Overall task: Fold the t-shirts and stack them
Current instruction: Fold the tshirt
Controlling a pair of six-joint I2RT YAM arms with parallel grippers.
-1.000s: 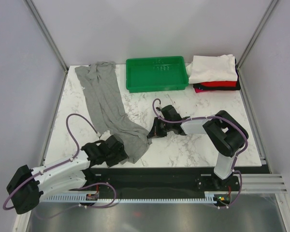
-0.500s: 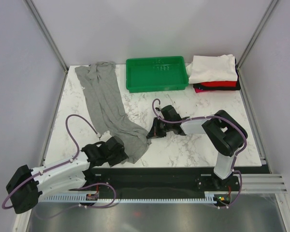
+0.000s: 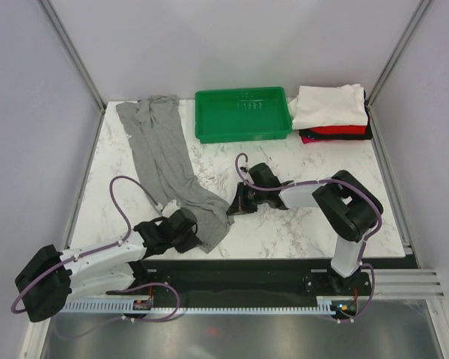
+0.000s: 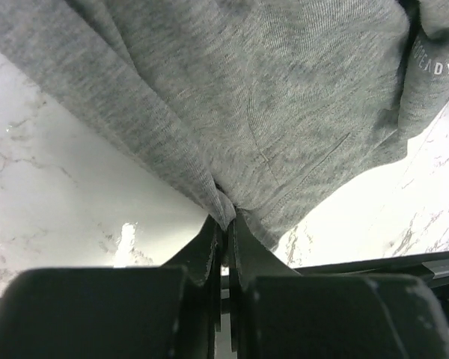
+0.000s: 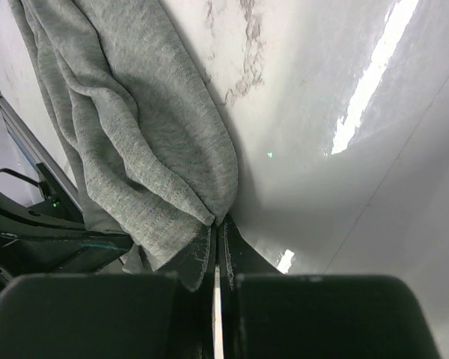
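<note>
A long, crumpled heather-grey t-shirt (image 3: 161,157) lies on the marble table, running from the far left corner down toward the near middle. My left gripper (image 3: 194,228) is at the shirt's near end, shut on a pinch of its hem (image 4: 226,221). My right gripper (image 3: 234,203) is at the right edge of that same end, shut on a fold of the grey cloth (image 5: 218,223). The grey fabric (image 4: 269,97) fills the left wrist view and hangs left in the right wrist view (image 5: 135,127). Folded white (image 3: 329,105), red (image 3: 337,130) and black (image 3: 363,134) t-shirts are stacked at the far right.
A green plastic tray (image 3: 243,137) stands at the back middle, beside the folded stack. Bare marble (image 3: 307,224) lies right of the grey shirt. The table's near edge and black rail (image 3: 247,265) run just on the near side of both grippers.
My left gripper has closed on the grey shirt's near hem and its arm has shifted slightly right. The right arm has stayed put, still shut.
</note>
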